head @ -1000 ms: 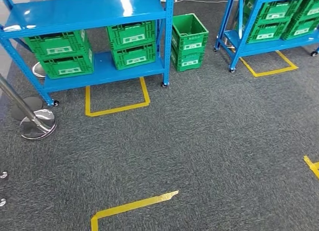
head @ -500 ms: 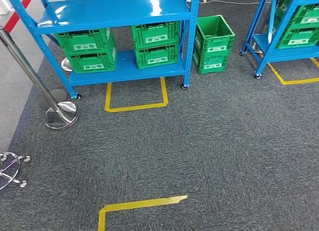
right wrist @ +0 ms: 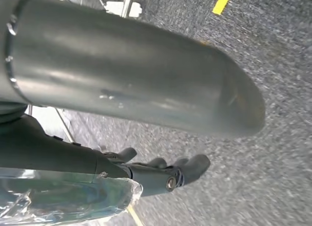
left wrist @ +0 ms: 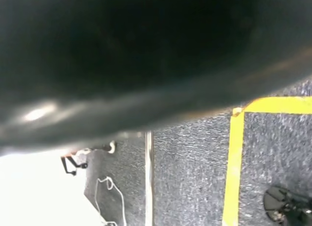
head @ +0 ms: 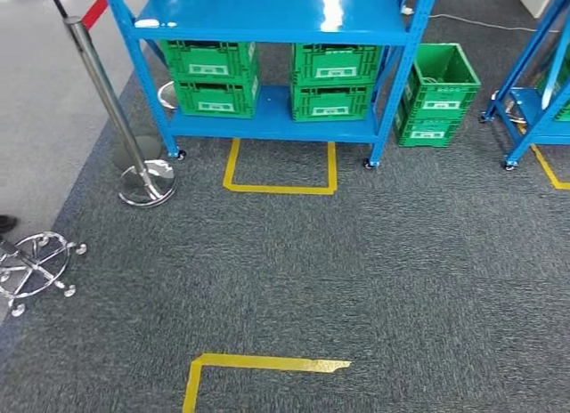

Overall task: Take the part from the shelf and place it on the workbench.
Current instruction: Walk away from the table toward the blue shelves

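Our right hand open with clear crinkled plastic beside the fingers, left hand's state unclear, blue metal shelf with green plastic crates ahead.

From where I stand, the right robot hand is dark grey, almost black, with slim fingers rounded at the tips and a small bright metal pivot screw set into one of them. Above it runs a thick, smooth grey thumb, matte-shiny like brushed metal, ending in a blunt rounded tip, with a ring of tiny screws at its base. The casing behind the fingers is dark and smooth.
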Controlling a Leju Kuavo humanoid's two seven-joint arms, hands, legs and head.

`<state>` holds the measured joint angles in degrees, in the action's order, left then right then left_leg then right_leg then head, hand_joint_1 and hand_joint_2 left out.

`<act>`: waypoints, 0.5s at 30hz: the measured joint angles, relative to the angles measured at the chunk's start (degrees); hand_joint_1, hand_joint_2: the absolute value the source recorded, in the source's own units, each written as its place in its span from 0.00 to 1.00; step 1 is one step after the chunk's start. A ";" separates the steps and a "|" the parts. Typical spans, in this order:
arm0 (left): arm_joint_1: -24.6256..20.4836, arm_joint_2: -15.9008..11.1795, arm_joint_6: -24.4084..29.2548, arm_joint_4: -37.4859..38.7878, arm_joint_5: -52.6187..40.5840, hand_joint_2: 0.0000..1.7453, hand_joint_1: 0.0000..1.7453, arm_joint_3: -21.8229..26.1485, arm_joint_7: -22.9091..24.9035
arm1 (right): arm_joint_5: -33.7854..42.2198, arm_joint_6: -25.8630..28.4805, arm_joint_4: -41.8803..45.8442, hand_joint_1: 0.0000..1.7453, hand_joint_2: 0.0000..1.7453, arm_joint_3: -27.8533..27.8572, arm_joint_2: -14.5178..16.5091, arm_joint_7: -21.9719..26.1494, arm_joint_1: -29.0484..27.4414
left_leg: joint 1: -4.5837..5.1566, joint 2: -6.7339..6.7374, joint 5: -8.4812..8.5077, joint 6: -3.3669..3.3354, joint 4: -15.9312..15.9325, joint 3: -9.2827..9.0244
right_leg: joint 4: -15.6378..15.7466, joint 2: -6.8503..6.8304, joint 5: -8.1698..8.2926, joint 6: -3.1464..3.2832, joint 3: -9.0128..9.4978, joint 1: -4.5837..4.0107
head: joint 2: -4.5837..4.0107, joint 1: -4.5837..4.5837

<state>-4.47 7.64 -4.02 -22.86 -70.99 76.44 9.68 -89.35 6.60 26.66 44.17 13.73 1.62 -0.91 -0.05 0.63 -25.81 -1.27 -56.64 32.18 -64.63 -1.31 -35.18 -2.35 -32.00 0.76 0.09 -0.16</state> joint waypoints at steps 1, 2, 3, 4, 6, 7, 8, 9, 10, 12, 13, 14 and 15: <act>-0.10 -0.01 0.01 -0.02 0.02 0.00 0.00 0.01 0.02 | 0.01 -0.05 -0.03 0.00 0.00 0.02 -0.02 0.01 -0.04 | 0.01 -0.38 -0.04 -0.17 -0.02 0.03 | -3.80 0.65 -1.51 -0.10 -2.03 0.02 | 0.00 0.13; -0.15 -0.01 0.02 -0.03 0.04 0.00 0.00 0.03 0.06 | 0.02 -0.21 -0.08 0.00 0.00 0.11 -0.04 0.02 -0.10 | 0.03 -0.75 -0.10 -0.25 -0.03 -0.01 | -6.82 0.94 -2.29 -0.18 -3.81 0.03 | 0.00 0.18; -0.14 0.01 0.03 -0.04 0.09 0.00 0.00 0.06 0.10 | 0.02 -0.49 -0.11 0.00 0.00 0.35 -0.05 0.02 -0.12 | 0.05 -1.09 -0.15 -0.26 -0.05 -0.09 | -8.10 1.06 -1.97 -0.23 -4.85 0.03 | 0.00 0.19; -0.11 0.02 0.04 -0.04 0.16 0.00 0.00 0.10 0.13 | 0.03 -0.89 -0.15 0.00 0.00 0.71 -0.05 0.01 -0.10 | 0.04 -1.39 -0.24 -0.20 -0.08 -0.24 | -7.26 1.10 -0.51 -0.26 -4.89 0.05 | 0.00 0.21; -0.08 0.03 0.06 -0.04 0.48 0.00 0.00 0.17 -0.07 | 0.01 -1.80 -0.17 0.00 0.00 1.69 -0.05 -0.02 0.03 | -0.01 -1.81 -0.52 0.15 -0.12 -0.65 | -0.49 1.20 4.01 -0.19 -2.34 0.16 | 0.00 0.23; -0.11 0.02 0.08 -0.05 0.64 0.00 0.00 0.20 -0.25 | 0.01 -2.15 -0.20 0.00 0.00 2.14 -0.05 -0.03 0.13 | 0.09 -1.95 -0.71 0.43 -0.27 -0.75 | 3.03 1.38 5.50 -0.04 -0.82 0.20 | 0.00 0.29; -0.14 -0.01 0.13 -0.07 0.79 0.00 0.00 0.22 -0.44 | 0.00 -2.44 -0.24 0.00 0.00 2.52 -0.05 -0.05 0.23 | 0.20 -2.04 -0.81 0.73 -0.38 -0.76 | 5.44 1.57 6.32 0.21 0.29 0.22 | 0.00 0.29; -0.17 -0.06 0.18 -0.09 0.87 0.00 0.00 0.23 -0.56 | 0.00 -2.63 -0.28 0.00 0.00 2.81 -0.05 -0.07 0.32 | 0.32 -2.08 -0.94 0.82 -0.53 -0.69 | 6.52 1.74 6.40 0.43 0.80 0.25 | 0.00 0.32; -0.19 -0.14 0.24 -0.11 0.89 0.00 0.00 0.25 -0.65 | 0.00 -2.77 -0.32 0.00 0.00 3.03 -0.05 -0.10 0.37 | 0.43 -2.11 -0.96 0.64 -0.68 -0.60 | 6.77 1.84 6.36 0.64 0.98 0.23 | 0.00 0.31; -0.18 -0.22 0.33 -0.13 1.00 0.00 0.00 0.28 -1.01 | 0.00 -2.99 -0.37 0.00 0.00 3.48 -0.05 -0.18 0.39 | 0.43 -2.11 -0.95 -0.03 -0.72 -0.61 | 6.73 1.86 6.42 0.77 1.00 0.19 | 0.00 0.28; -0.18 -0.21 0.34 -0.14 1.16 0.00 0.00 0.29 -1.44 | 0.00 -3.14 -0.40 0.00 0.00 3.76 -0.04 -0.22 0.43 | 0.40 -2.10 -0.87 -0.28 -0.68 -0.66 | 6.73 1.87 6.40 0.80 1.02 0.11 | 0.00 0.27; -0.18 -0.17 0.33 -0.15 1.40 0.00 0.00 0.29 -1.98 | 0.00 -3.30 -0.44 0.00 0.00 4.05 -0.04 -0.24 0.50 | 0.36 -2.10 -0.86 -0.35 -0.63 -0.69 | 6.72 1.87 6.36 0.87 1.03 0.03 | 0.00 0.27; -0.19 -0.15 0.22 -0.18 1.70 0.00 0.00 0.31 -2.62 | 0.00 -3.45 -0.49 0.00 0.00 4.33 -0.03 -0.24 0.60 | 0.32 -2.10 -0.85 -0.40 -0.56 -0.72 | 6.71 1.86 6.32 0.95 1.03 -0.04 | 0.00 0.26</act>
<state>-4.67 7.49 -3.79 -23.04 -69.29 76.75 7.06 -89.35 3.15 26.17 48.51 13.70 1.38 -0.32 0.28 -1.48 -26.66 -1.67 -57.21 31.46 -57.92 0.55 -28.86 -1.40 -30.96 0.72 0.09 0.10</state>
